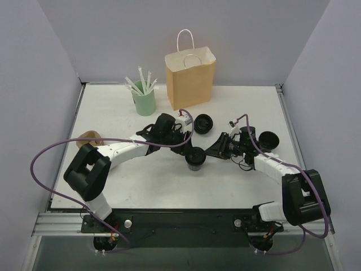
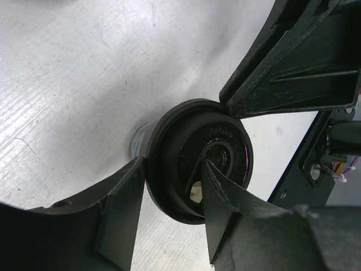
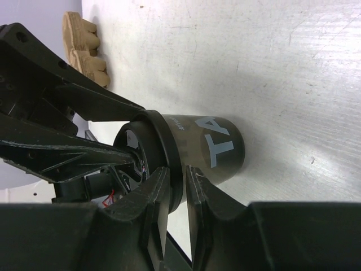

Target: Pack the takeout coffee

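The takeout coffee [image 1: 195, 160] is a small black cup [image 3: 217, 147] with white lettering and a black lid [image 2: 175, 135], standing at the table's middle between both arms. My left gripper [image 1: 188, 148] comes in from the left. It is shut on the lid [image 3: 169, 135], with one finger [image 2: 121, 209] against the outer rim and the other finger [image 2: 225, 214] in the lid's recess. My right gripper [image 3: 179, 172] comes from the right [image 1: 211, 152] and pinches the lid's rim edge between its nearly closed fingers.
A brown paper bag [image 1: 190, 76] stands open at the back. A mint-green cup of straws [image 1: 144, 100] is to its left. A pulp carrier [image 1: 89, 137] lies at the left edge. Two more black round pieces [image 1: 203, 123] [image 1: 269, 140] sit near the right arm.
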